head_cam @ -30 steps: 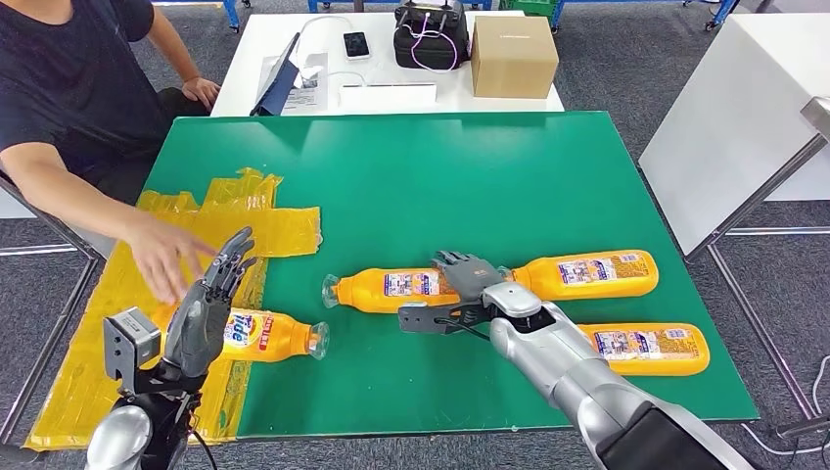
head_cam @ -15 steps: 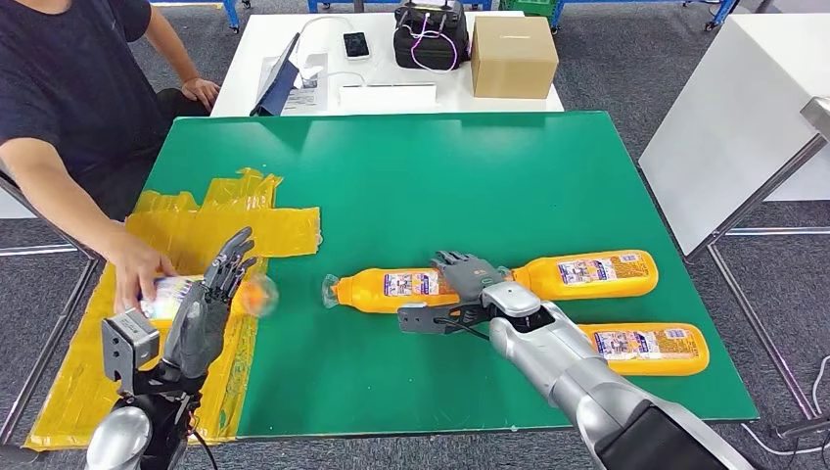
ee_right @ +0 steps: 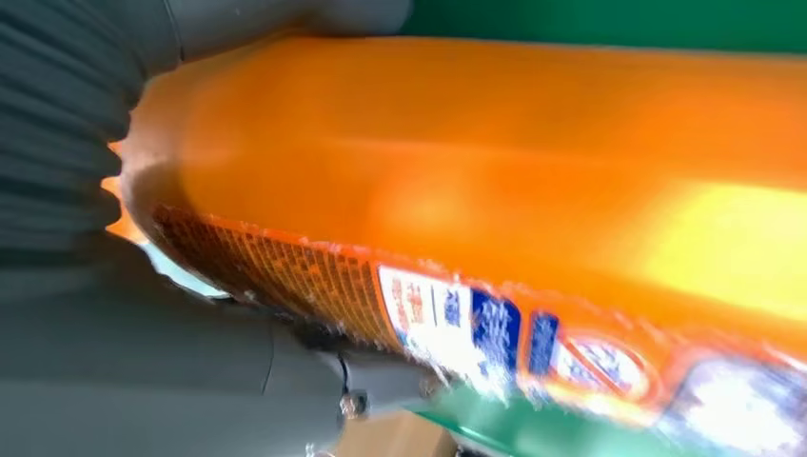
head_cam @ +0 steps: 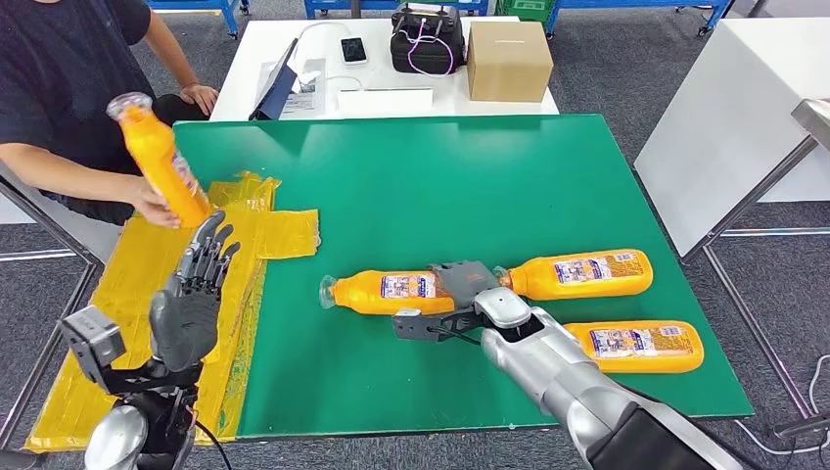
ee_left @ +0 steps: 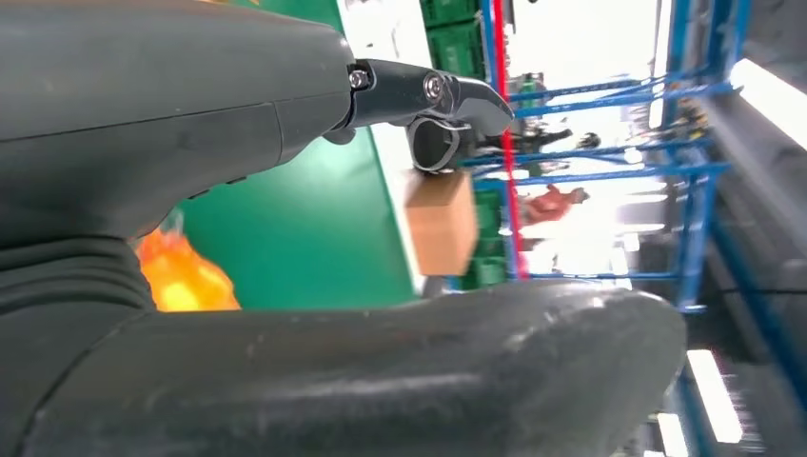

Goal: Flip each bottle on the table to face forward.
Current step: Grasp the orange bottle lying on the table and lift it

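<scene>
Right hand (head_cam: 460,286) lies on base end of middle bottle (head_cam: 387,292), fingers curled around it (label side up). Two more bottles (head_cam: 582,273) lie right of it on green table (head_cam: 440,176). Left hand (head_cam: 191,294) raised over yellow sheet (head_cam: 147,264), fingers spread, holding nothing. Person's hand (head_cam: 152,204) lifts fourth bottle (head_cam: 161,166) at far left.

- The left hand (ee_left: 314,238) is filling most of the frame, dark fingertips (ee_left: 447,114) curling over nothing.
- A blurred orange bottle (ee_left: 186,276) is showing against the green table (ee_left: 295,238).
- A cardboard box (ee_left: 441,222) is sitting beyond.
</scene>
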Tool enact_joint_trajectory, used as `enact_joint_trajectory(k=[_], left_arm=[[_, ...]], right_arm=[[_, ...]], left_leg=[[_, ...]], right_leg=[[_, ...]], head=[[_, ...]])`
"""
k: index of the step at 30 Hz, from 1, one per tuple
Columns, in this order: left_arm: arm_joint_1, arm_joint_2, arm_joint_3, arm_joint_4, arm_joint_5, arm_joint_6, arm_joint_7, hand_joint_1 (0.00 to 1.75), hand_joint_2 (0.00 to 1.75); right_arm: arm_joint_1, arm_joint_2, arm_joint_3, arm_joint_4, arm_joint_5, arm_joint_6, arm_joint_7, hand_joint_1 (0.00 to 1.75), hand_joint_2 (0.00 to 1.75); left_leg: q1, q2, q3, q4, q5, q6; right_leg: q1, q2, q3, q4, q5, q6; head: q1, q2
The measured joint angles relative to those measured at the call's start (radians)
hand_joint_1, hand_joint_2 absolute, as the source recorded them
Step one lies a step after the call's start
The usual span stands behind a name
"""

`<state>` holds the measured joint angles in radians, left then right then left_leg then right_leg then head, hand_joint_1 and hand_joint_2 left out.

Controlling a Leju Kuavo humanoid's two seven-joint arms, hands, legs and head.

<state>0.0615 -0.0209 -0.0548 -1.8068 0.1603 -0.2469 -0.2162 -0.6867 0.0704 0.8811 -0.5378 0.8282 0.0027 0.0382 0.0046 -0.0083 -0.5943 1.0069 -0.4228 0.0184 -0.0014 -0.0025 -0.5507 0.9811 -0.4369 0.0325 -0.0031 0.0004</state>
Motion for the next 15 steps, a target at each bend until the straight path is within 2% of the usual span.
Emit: enact_joint_trajectory(k=[2,7,11,15], left_arm=[[0.033,-0.013,0.017,-0.023,0.035,-0.001,-0.012,0.00,0.00],[0.074,-0.037,0.039,-0.058,0.066,-0.013,-0.012,0.00,0.00],[0.083,-0.058,0.042,-0.073,0.098,0.007,-0.002,0.00,0.00],[0.105,-0.084,0.046,-0.092,0.155,0.046,0.006,0.00,1.75]], right_arm=[[0.058,-0.018,-0.052,-0.092,-0.058,-0.056,0.002,1.75,1.75],[0.144,-0.058,-0.146,-0.306,-0.046,-0.017,0.046,1.75,1.75],[0.200,-0.068,-0.194,-0.406,-0.054,-0.059,0.035,1.75,1.75],[0.296,-0.065,-0.270,-0.558,-0.151,-0.146,-0.014,1.75,1.75]], left_leg=[[0.000,0.000,-0.003,0.000,0.001,0.000],[0.000,-0.002,-0.011,0.000,0.002,0.001],[0.000,-0.002,-0.014,0.000,0.002,0.001],[0.000,-0.003,-0.016,0.000,0.002,0.001]], right_leg=[[0.000,0.000,-0.003,0.000,0.000,0.000],[0.000,-0.001,-0.009,0.001,0.001,0.001],[0.000,-0.001,-0.012,0.001,0.001,0.001],[0.000,-0.001,-0.014,0.000,0.000,0.001]], head=[[0.000,0.000],[0.000,0.000],[0.000,0.000],[0.000,0.000]])
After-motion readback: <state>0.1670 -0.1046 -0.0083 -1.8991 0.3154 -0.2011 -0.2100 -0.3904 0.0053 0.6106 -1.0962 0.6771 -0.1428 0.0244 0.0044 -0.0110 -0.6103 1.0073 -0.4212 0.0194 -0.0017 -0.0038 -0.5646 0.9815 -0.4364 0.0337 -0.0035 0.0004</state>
